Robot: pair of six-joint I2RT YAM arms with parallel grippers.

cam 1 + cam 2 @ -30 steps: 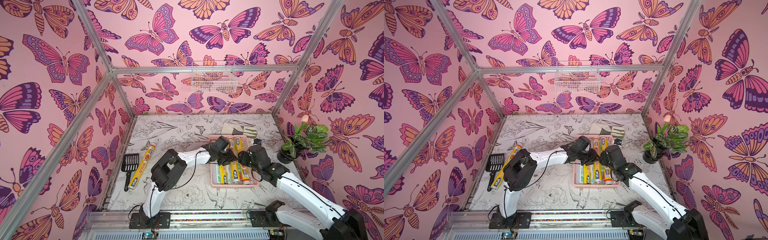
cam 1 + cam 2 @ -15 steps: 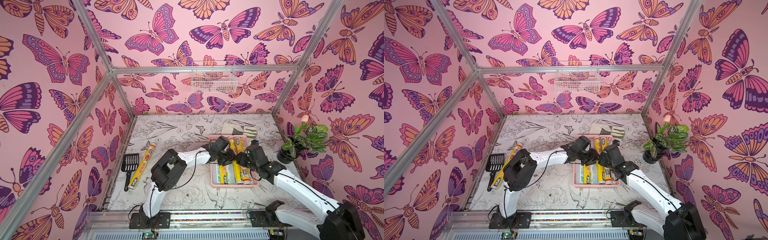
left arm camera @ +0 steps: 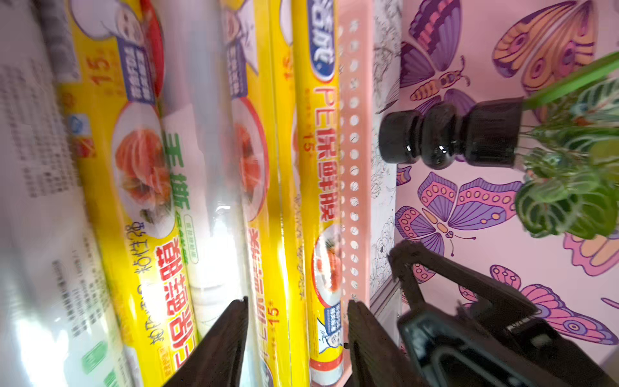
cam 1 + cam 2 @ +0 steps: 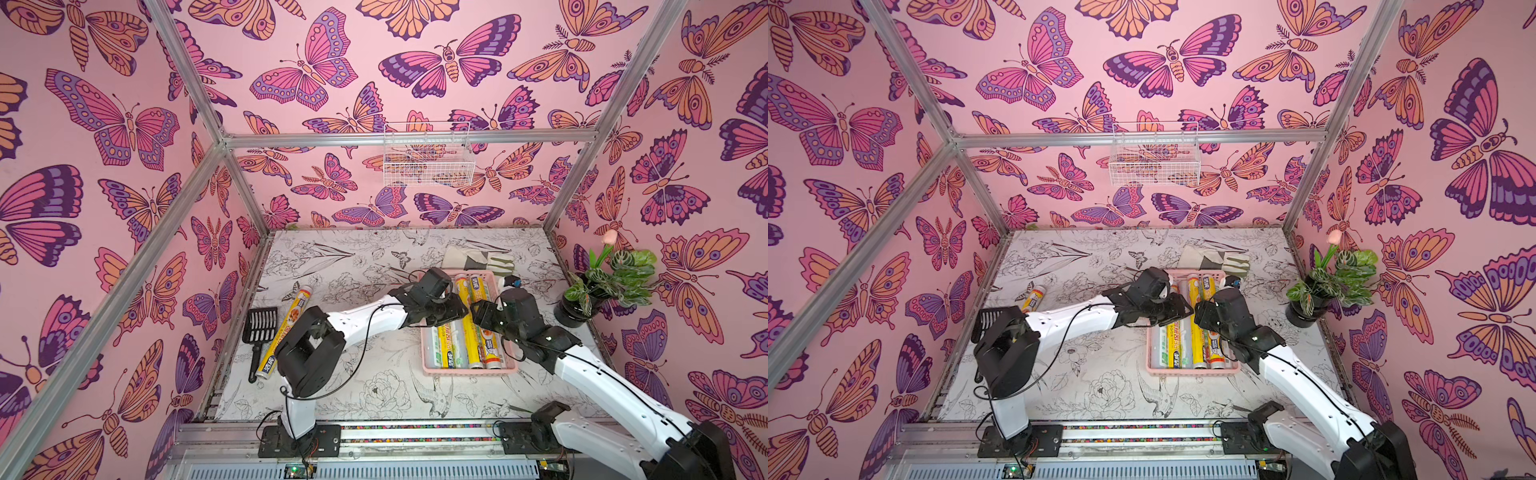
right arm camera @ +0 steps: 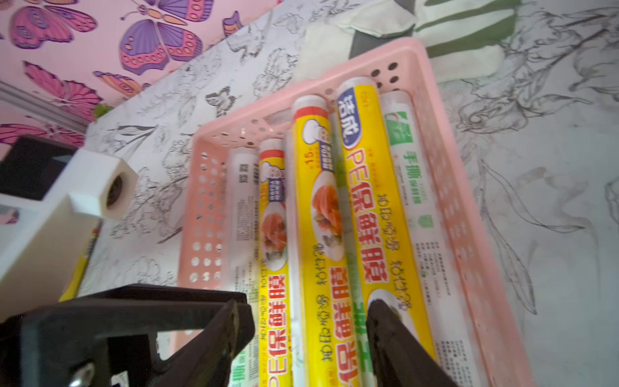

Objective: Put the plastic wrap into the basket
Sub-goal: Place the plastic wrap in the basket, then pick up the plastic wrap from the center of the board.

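Observation:
The pink basket lies right of the table's middle and holds several plastic wrap rolls, yellow and whitish, side by side. One more yellow plastic wrap roll lies on the table at the left. Both grippers hover over the basket's middle, tips nearly meeting. My left gripper is open just above the yellow rolls by the holed wall. My right gripper is open above the rolls, gripping none.
A black slotted scoop lies beside the loose roll at the left edge. A potted plant stands at the right wall. A folded glove lies behind the basket. A white wire basket hangs on the back wall.
My left gripper has opened a little wider over the basket. The right gripper has barely moved.

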